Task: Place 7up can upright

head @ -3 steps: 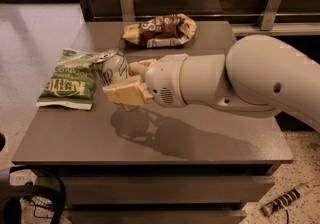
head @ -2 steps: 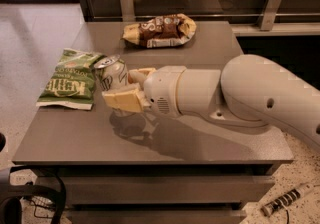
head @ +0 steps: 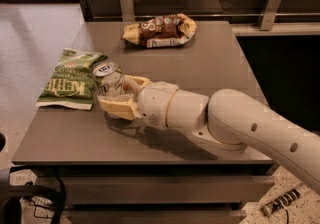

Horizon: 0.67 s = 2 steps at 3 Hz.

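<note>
The 7up can point(head: 109, 79) is a small silver-white can with a pull-tab top. It stands nearly upright, tilted a little, low over the grey table point(head: 200, 63) near its left side. My gripper point(head: 120, 94) reaches in from the right and is shut on the can, with one cream finger point(head: 118, 107) in front of it and the other point(head: 136, 83) behind. Whether the can's base touches the table is hidden by the front finger.
A green crisp bag point(head: 70, 77) lies flat just left of the can, almost touching it. A brown snack bag point(head: 159, 30) lies at the table's back. A wooden wall with metal brackets stands behind. The table's left edge drops to the floor.
My arm has lowered, bringing the can down close to the table. The can stays held and stands more upright beside the green bag.
</note>
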### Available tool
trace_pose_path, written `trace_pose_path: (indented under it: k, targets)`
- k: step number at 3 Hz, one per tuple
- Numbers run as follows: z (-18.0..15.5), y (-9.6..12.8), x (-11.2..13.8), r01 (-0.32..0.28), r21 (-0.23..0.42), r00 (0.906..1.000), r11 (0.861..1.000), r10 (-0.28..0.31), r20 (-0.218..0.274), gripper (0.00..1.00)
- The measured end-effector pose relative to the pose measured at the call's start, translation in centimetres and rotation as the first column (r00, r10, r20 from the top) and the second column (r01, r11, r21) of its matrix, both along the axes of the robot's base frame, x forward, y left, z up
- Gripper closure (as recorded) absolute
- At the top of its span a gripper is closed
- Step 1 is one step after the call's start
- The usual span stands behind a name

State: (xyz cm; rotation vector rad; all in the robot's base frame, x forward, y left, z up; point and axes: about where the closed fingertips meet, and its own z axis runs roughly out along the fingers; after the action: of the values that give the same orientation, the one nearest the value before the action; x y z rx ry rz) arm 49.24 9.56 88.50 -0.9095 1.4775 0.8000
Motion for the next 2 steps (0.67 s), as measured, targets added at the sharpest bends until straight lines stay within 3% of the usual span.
trace_pose_path:
  k: [2]
  targets:
    - [-2.6,-0.2,-1.5,0.088,-0.011,0.9961,0.996,-0.089,-0.002,0.97]
